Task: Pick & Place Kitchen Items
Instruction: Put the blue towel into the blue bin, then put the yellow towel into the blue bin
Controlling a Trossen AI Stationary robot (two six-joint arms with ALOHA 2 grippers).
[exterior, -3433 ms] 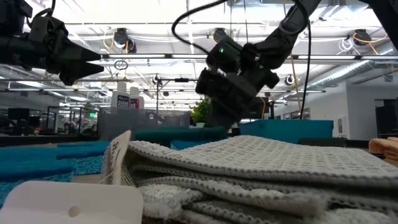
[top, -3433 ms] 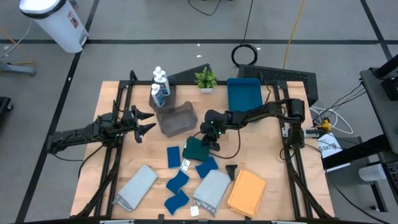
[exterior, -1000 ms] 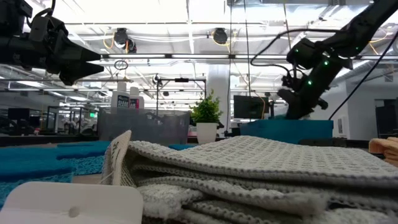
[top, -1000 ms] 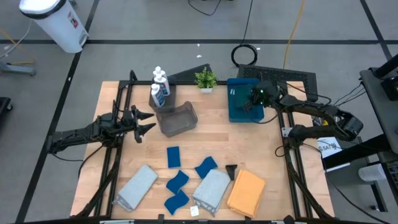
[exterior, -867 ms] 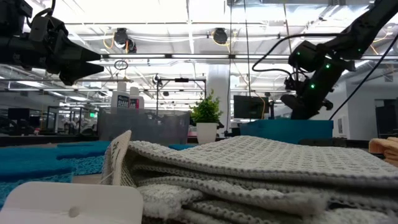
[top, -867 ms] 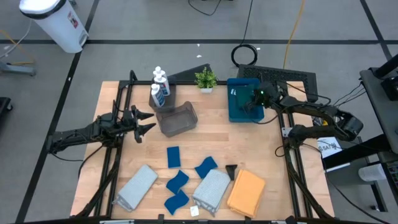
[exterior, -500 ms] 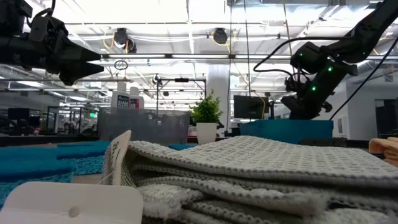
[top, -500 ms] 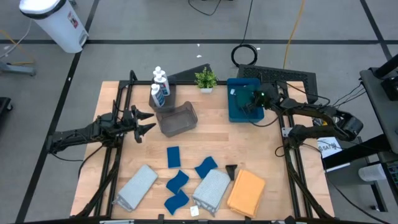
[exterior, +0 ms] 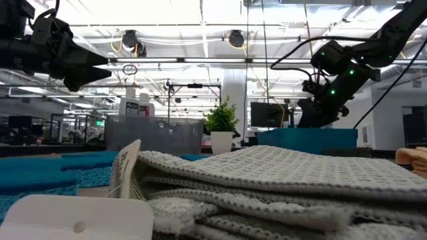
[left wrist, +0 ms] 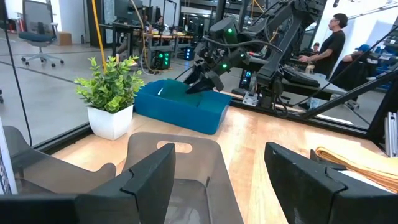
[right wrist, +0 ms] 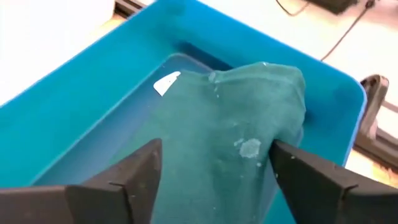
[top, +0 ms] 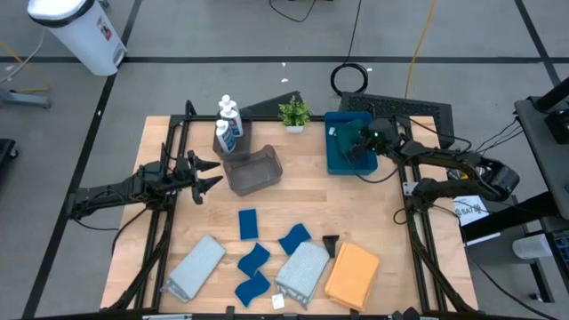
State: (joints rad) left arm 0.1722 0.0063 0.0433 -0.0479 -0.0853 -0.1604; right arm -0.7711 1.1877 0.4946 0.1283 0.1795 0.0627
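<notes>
- Your right hand (top: 352,149) hangs over the blue tray (top: 337,124) at the far right of the table (top: 356,209). Its fingers (right wrist: 118,180) stand spread wide, released and holding nothing.
- The dark green cloth (right wrist: 217,149) lies inside that tray, bunched toward one end. It sits between and below the spread fingers; you cannot tell from the wrist view whether they touch it. A small white tag (right wrist: 166,82) shows at the cloth's edge.
- Your left hand (top: 206,175) waits above the left side of the table, level with the grey basket (top: 252,170). Its fingers are parted and grip nothing.
- Three white bottles with blue labels (top: 228,124) stand together at the far left of the table, just behind the basket.
- The potted plant (top: 294,113) stands at the far edge, between the bottles and the tray.
- Four blue sponges lie loose on the near middle of the table: one (top: 248,224) nearest the basket, one (top: 295,238) to its right, one (top: 254,259) below, and one (top: 252,289) close to the near edge.
- One grey cloth (top: 196,266) lies folded at the near left.
- A second grey cloth (top: 304,268) lies near the centre, just beside the orange cloth (top: 353,274) on its right.
- In the low view the second grey cloth fills the foreground, and the right hand shows above the tray's wall.
</notes>
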